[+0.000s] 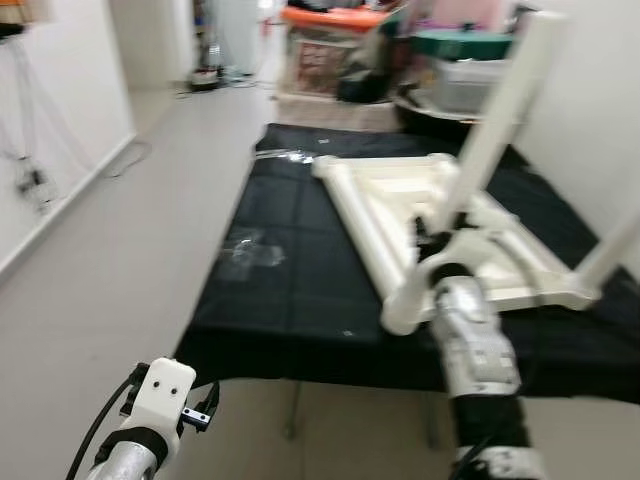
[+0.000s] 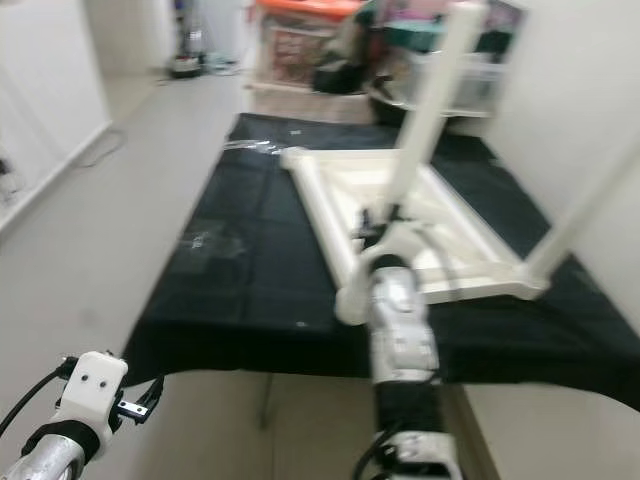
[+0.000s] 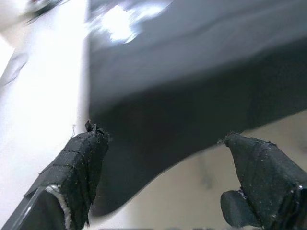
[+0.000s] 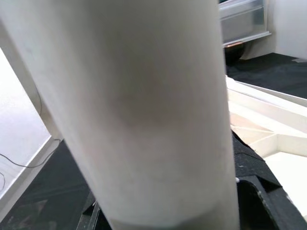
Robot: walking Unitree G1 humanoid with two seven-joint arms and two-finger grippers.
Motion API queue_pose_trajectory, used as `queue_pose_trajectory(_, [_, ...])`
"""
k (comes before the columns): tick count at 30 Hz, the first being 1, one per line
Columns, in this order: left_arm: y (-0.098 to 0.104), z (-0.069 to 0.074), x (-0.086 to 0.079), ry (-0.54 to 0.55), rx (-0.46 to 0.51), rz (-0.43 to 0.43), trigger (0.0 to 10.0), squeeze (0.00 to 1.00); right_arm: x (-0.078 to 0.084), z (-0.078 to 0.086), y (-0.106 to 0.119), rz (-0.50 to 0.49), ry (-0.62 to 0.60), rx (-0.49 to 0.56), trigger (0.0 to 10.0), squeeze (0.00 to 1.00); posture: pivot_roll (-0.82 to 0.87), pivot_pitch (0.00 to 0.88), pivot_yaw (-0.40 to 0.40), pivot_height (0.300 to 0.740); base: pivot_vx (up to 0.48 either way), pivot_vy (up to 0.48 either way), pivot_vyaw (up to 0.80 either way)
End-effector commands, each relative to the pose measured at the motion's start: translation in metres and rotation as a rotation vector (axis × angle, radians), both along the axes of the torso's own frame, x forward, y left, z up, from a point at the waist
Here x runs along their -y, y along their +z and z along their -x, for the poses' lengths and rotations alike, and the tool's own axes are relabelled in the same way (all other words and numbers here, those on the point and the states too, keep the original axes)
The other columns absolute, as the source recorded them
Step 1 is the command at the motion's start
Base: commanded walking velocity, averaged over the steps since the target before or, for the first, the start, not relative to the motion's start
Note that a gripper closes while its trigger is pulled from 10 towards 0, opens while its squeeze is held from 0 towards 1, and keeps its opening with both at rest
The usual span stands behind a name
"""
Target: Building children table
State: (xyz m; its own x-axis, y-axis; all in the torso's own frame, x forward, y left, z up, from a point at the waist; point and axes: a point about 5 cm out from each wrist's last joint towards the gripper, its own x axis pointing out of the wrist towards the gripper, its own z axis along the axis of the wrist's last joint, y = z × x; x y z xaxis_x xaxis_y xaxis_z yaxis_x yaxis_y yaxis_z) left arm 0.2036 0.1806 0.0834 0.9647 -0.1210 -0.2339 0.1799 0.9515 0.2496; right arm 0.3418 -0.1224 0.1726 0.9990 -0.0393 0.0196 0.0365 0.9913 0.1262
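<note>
You have the white table frame (image 1: 440, 225) lying upside down on the black cloth (image 1: 290, 280) that covers the low work surface, towards its right side. One leg already stands up at the frame's right corner (image 1: 610, 250), leaning out of the picture. Your right gripper (image 1: 432, 238) is at the near part of the frame, clamped partway up a second white table leg (image 1: 505, 110), which rises tilted up and to the right. The right wrist view confirms the hold: the leg (image 4: 144, 110) sits close against the camera with the black fingers (image 4: 268, 201) flanking it.

The step in hand looks like seating this leg into its socket on the frame. Bring the leg upright first; at this tilt it would likely bind or cross-thread if the joint is threaded. Line its lower end squarely over the socket before pressing down, and keep your grip low, so the long upper end does not swing. The frame is unsecured on cloth, so expect it to slide if you push sideways; push straight down.

Your left gripper (image 3: 158, 182) hangs low at the near left, off the near edge of the cloth, its fingers spread apart and holding nothing. Consider bringing it up to steady the frame's near left rail (image 1: 365, 235) while the right arm works. A small crumpled clear plastic wrapper (image 1: 250, 250) lies on the cloth to the left, well apart from the frame, so it should not interfere.
</note>
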Motion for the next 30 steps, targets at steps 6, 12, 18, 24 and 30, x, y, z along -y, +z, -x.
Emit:
queue_pose_trajectory(6, [-0.005,-0.001,-0.008,0.027,-0.020,-0.014,10.0,0.00,-0.017,-0.024,-0.019,-0.014,0.137,-0.201,10.0,0.00,0.10,0.000,-0.055,0.740,0.000,0.000,0.00])
queue_pose_trajectory(12, [-0.006,0.001,-0.003,0.025,-0.023,-0.007,10.0,0.00,0.000,-0.026,0.007,-0.041,0.114,-0.098,10.0,1.00,0.10,0.000,-0.054,0.740,0.000,0.000,0.00])
queue_pose_trajectory(18, [-0.007,0.001,-0.003,0.019,-0.025,-0.003,10.0,0.00,0.020,-0.024,0.053,0.046,0.199,0.037,10.0,0.00,0.09,0.000,-0.048,0.740,0.000,0.000,0.00])
queue_pose_trajectory(24, [-0.007,-0.003,-0.003,0.002,-0.024,-0.004,10.0,0.00,0.004,-0.007,0.090,0.076,0.754,0.221,10.0,0.00,0.08,0.000,-0.034,0.740,0.000,0.000,0.00])
queue_pose_trajectory(30, [-0.009,-0.006,-0.001,-0.007,-0.027,-0.007,10.0,0.00,-0.008,0.005,0.071,0.219,1.115,0.209,10.0,0.00,0.09,0.000,-0.036,0.740,0.000,0.000,0.00])
